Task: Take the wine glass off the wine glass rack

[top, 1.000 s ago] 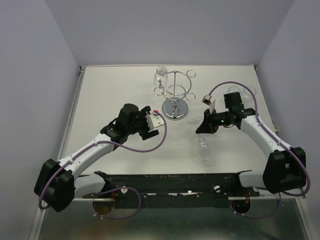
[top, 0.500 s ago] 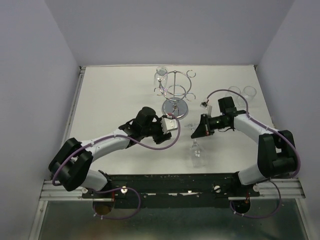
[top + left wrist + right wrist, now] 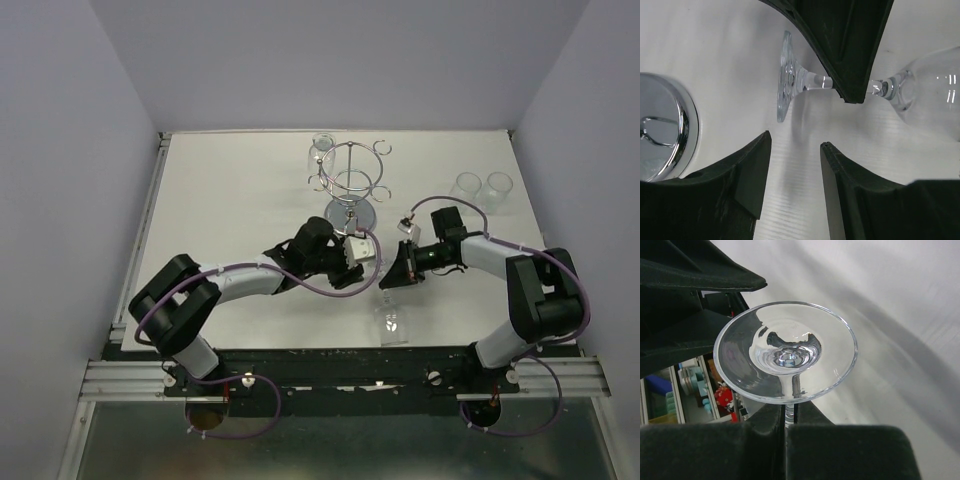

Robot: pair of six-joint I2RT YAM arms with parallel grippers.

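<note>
Gripping entry: right gripper, jaws clamped tight on the stem of the wine glass. The glass lies sideways, off the wine glass rack and on its near side, over the table.

Left gripper: jaws apart, nothing between them, tips just short of the stem near the foot.

Hard to read:
- The stem is partly hidden inside the right fingers.
- The bowl is cut off at the left wrist view's edge.
- The glass is faint from above.
- Contact with the table cannot be told.

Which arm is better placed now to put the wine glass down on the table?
Right, probably: the right gripper is shut on the stem of the wine glass; the left gripper is open, apart from it.
</note>
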